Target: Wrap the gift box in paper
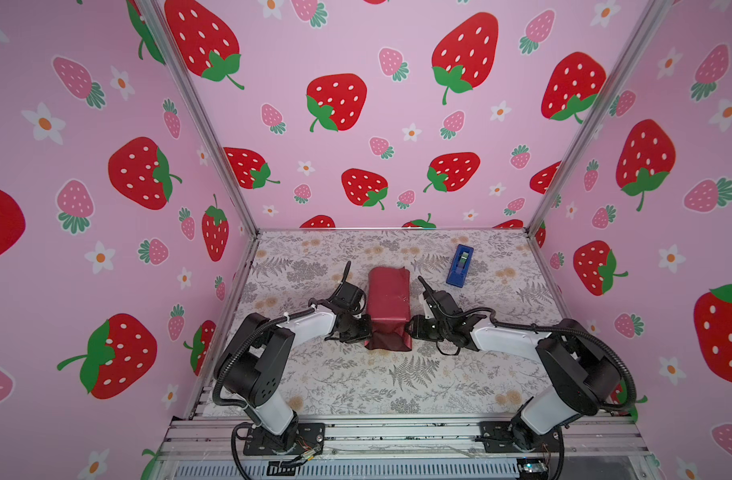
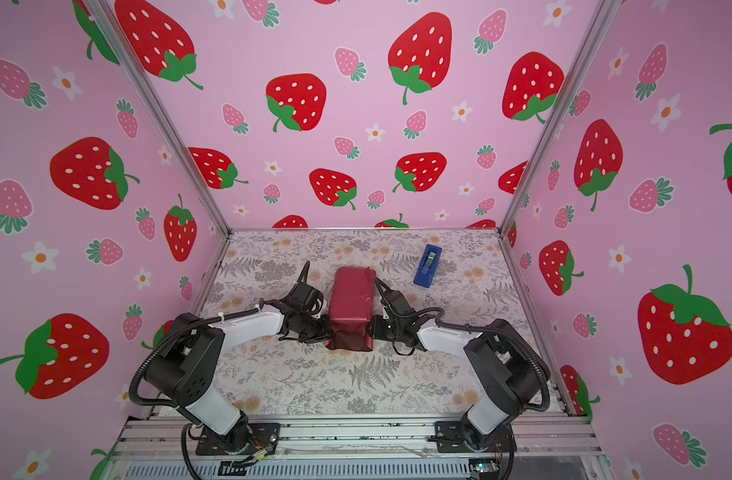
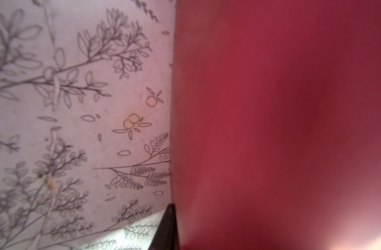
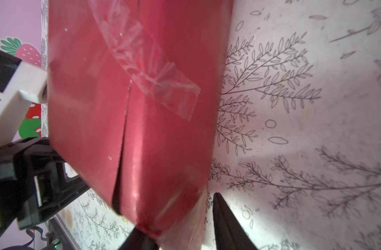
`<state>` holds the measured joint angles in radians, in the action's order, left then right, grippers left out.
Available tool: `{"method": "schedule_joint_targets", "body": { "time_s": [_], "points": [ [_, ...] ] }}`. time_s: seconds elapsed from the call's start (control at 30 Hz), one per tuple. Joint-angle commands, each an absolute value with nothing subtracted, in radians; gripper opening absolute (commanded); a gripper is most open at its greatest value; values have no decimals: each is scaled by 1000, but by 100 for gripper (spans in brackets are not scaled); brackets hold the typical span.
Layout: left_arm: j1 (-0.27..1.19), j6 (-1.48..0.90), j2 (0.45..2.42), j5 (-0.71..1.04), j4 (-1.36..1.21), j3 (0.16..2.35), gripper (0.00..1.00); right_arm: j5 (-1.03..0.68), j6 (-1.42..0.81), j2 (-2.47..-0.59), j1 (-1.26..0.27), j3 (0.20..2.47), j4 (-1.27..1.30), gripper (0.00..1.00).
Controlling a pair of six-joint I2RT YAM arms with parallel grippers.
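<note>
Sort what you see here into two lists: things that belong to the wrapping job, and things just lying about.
In the job:
shiny maroon wrapping paper, folded round the hidden box
clear tape strip on its seam
left tool and right tool at its near end

Lying about:
blue plastic tape dispenser, untouched, far right
floral table cover

paper point(image 2: 351, 305): wrapped bundle, centre
left gripper point(image 2: 323, 326): at its near-left corner
right gripper point(image 2: 373, 326): near-right corner
tape dispenser point(image 2: 427, 266): far right, apart
</note>
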<state>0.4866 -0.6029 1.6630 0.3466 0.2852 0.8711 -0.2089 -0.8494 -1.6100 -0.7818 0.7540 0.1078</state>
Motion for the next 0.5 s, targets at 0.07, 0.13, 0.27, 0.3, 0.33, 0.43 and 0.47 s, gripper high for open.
{"method": "schedule_joint_targets", "body": {
  "time_s": [0.07, 0.13, 0.27, 0.3, 0.33, 0.43, 0.47],
  "points": [
    [495, -612, 1648, 320, 308, 888, 18, -167, -843, -1660, -786, 755, 161, 31],
    [495, -614, 1647, 314, 310, 885, 18, -153, -839, -1674, -786, 764, 163, 25],
    [498, -616, 1633, 278, 328, 898, 23, -132, -825, -1684, -787, 764, 160, 11],
    [499, -614, 1628, 265, 335, 904, 25, -133, -821, -1684, -787, 762, 159, 10],
    [498, -611, 1625, 250, 343, 911, 27, -133, -818, -1684, -787, 759, 157, 9],
    [498, -598, 1617, 212, 365, 940, 33, -129, -808, -1678, -787, 753, 148, 6],
    [498, -592, 1617, 203, 372, 953, 35, -126, -805, -1678, -787, 752, 143, 6]
  ]
}}
